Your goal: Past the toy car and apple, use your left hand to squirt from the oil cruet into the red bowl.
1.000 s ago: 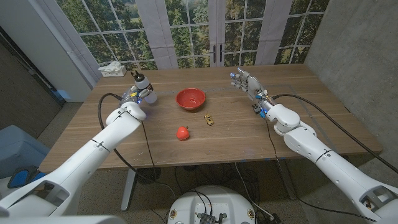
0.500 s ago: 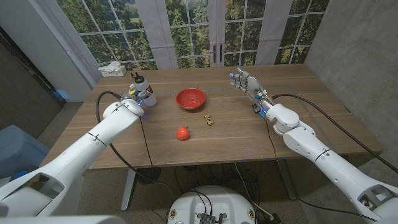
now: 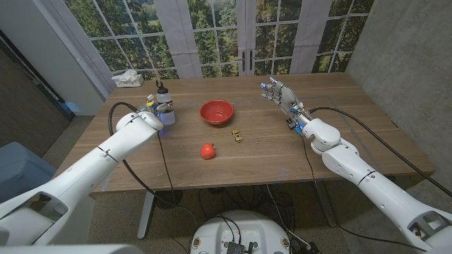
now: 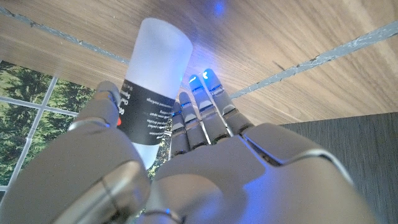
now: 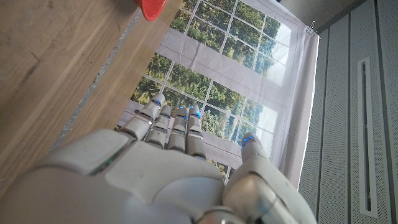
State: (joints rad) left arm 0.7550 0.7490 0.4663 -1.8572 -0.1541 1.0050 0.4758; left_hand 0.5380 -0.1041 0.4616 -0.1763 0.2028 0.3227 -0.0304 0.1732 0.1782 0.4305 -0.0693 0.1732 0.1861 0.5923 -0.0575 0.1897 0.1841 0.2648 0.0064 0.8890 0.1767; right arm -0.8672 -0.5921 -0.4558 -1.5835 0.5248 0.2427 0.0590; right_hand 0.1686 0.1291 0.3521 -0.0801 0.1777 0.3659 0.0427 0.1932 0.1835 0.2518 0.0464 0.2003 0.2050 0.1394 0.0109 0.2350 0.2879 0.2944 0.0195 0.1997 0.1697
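item: translucent white plastic oil cruet with a dark printed label and black nozzle, standing upright near the left edge of the wooden table, toward its far side. left hand: at the cruet; in the left wrist view its fingers and thumb lie along either side of the bottle's body, straight and open, not wrapped about it. right hand: upright near the far right part of the table, fingers released and spread, holding nothing. glossy red round bowl: far middle of the table, well apart from the cruet, nothing seen in it. small yellow toy car and red apple: nearer the front edge than the bowl. step in hand, by judgement: letting go of the cruet; no pouring under way. next move calls for opening the hand further and leaving the cruet.
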